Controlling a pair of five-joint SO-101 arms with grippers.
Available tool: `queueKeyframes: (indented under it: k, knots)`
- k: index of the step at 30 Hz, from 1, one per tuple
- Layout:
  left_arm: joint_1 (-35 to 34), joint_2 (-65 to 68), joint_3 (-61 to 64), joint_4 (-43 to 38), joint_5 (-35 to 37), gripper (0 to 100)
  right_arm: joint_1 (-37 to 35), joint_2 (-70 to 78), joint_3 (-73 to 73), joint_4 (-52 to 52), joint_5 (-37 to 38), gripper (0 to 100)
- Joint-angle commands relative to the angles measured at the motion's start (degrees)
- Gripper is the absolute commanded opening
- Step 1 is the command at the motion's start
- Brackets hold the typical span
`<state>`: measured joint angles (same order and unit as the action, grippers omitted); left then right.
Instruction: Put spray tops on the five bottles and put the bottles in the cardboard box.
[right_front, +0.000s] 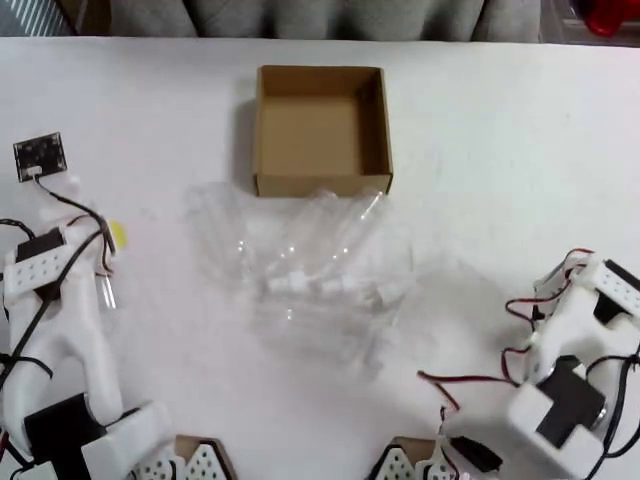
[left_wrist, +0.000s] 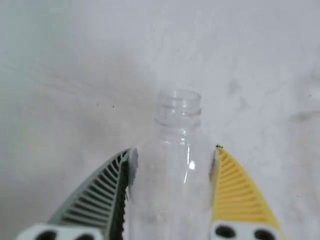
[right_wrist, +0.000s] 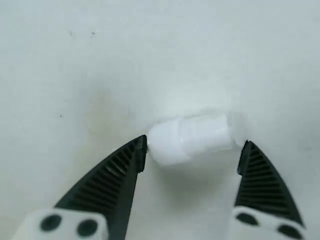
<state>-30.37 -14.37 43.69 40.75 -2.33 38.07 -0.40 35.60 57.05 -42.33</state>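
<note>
The left pincer (left_wrist: 175, 150) is partly closed around a clear plastic bottle (left_wrist: 175, 185) with an open threaded neck. Its ribbed grey-green finger (left_wrist: 107, 192) lies against one side of the body and its ribbed yellow finger (left_wrist: 235, 192) against the other, so the bottle is held between them. The bare neck sticks out past the fingertips over the white table (left_wrist: 75, 65). The right pincer (right_wrist: 194, 145) is closed on a spray top, its fingers wide apart. The white plastic spray top (right_wrist: 190, 136) is held on its side above the table, crosswise between the two black fingertips. One black finger (right_wrist: 112, 182) has its tip right at the rounded end of the top, and the other black finger (right_wrist: 262, 182) is against the far end, so the top is gripped. In the high view, an open square brown cardboard box (right_front: 310, 135) sits with bare floor showing at 12 o'clock from a heap of clear plastic bottles (right_front: 320, 265) and white tops in the middle of the table. The heap's far edge is just beside the box's near wall. The left arm (right_front: 60, 300) is at 9 o'clock from the heap and well apart from it. The right arm (right_front: 570, 370) is at about 4 o'clock.
</note>
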Motion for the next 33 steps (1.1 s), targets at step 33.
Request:
queueKeyframes:
  k: [33]
  knots:
    - [2.33,-0.40,0.53,-1.41,-2.64,2,-13.93,6.37,-20.66,17.36,71.03,1.5]
